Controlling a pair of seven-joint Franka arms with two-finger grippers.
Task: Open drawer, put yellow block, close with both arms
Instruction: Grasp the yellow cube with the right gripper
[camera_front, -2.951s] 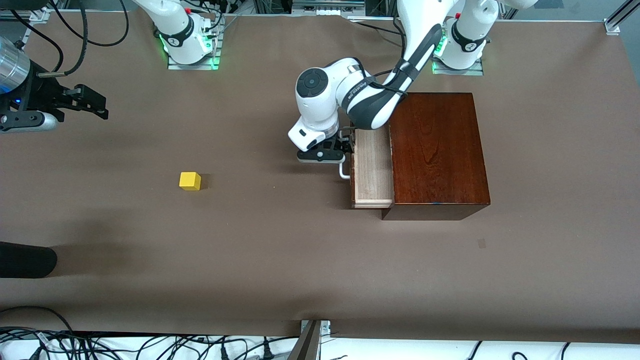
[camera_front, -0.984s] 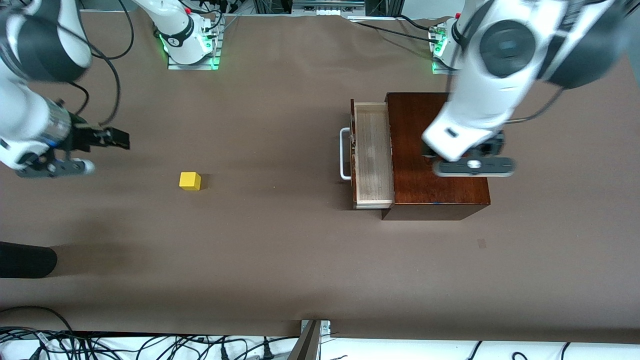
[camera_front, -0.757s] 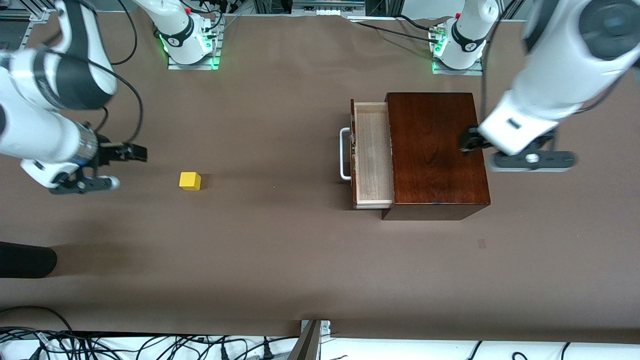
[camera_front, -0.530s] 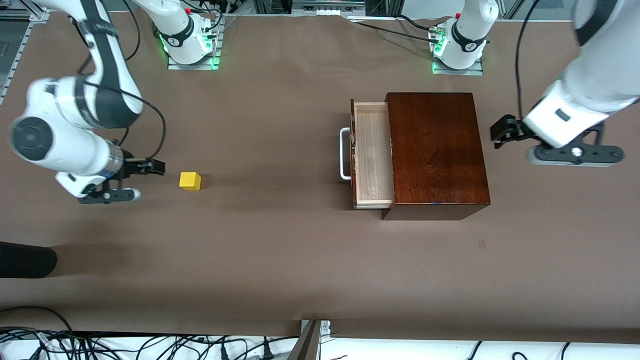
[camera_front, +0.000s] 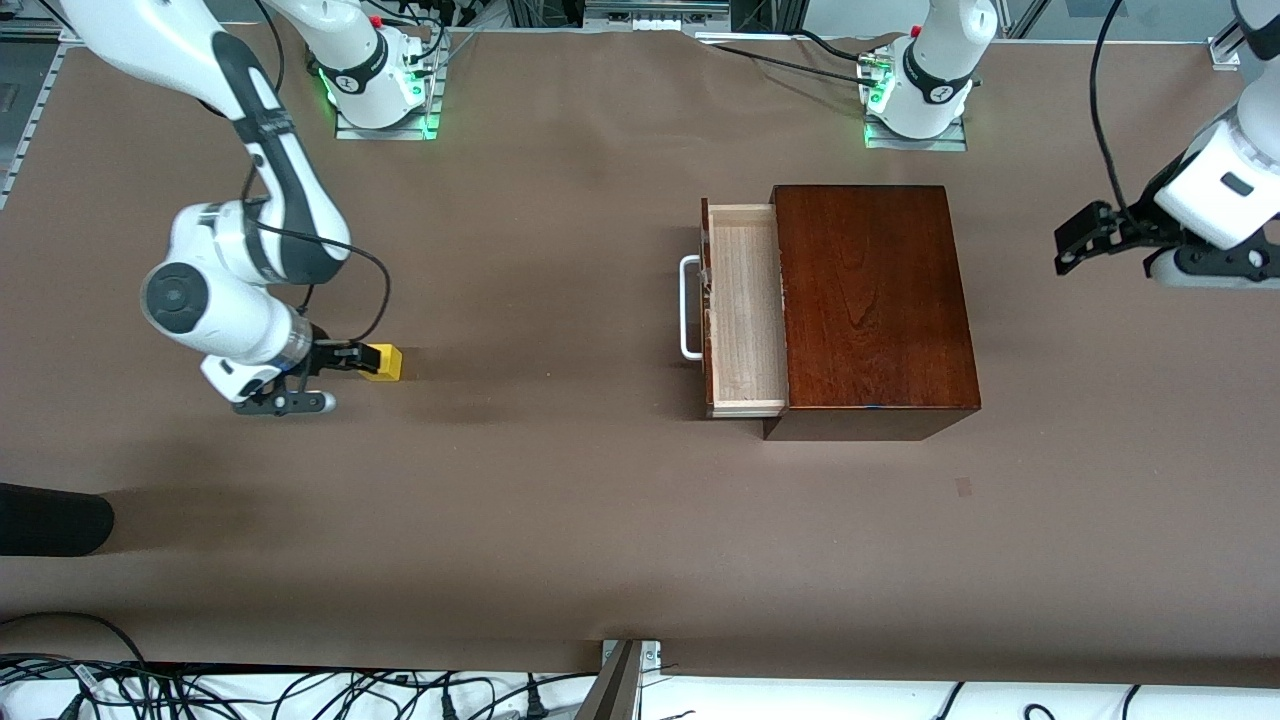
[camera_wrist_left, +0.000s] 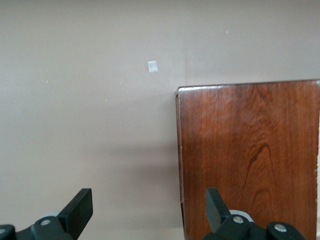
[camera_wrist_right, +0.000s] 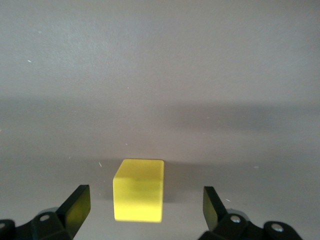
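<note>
On the brown table (camera_front: 560, 520), the yellow block (camera_front: 385, 362) is framed by the wide-open, empty right gripper (camera_front: 335, 357), the drawer (camera_front: 745, 310) is seen pulled out, and the left gripper (camera_front: 1075, 240) is held open and empty over bare table.

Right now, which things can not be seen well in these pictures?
- Yellow block: in the front view the right gripper covers part of it.
- Drawer: missing from the right wrist view; the left wrist view shows only a thin sliver of it beside the box top, cut off by the edge.
- Left gripper: in the front view its arm runs off the edge.
- Dark object: cut off by the front view's edge, cannot be identified.
</note>
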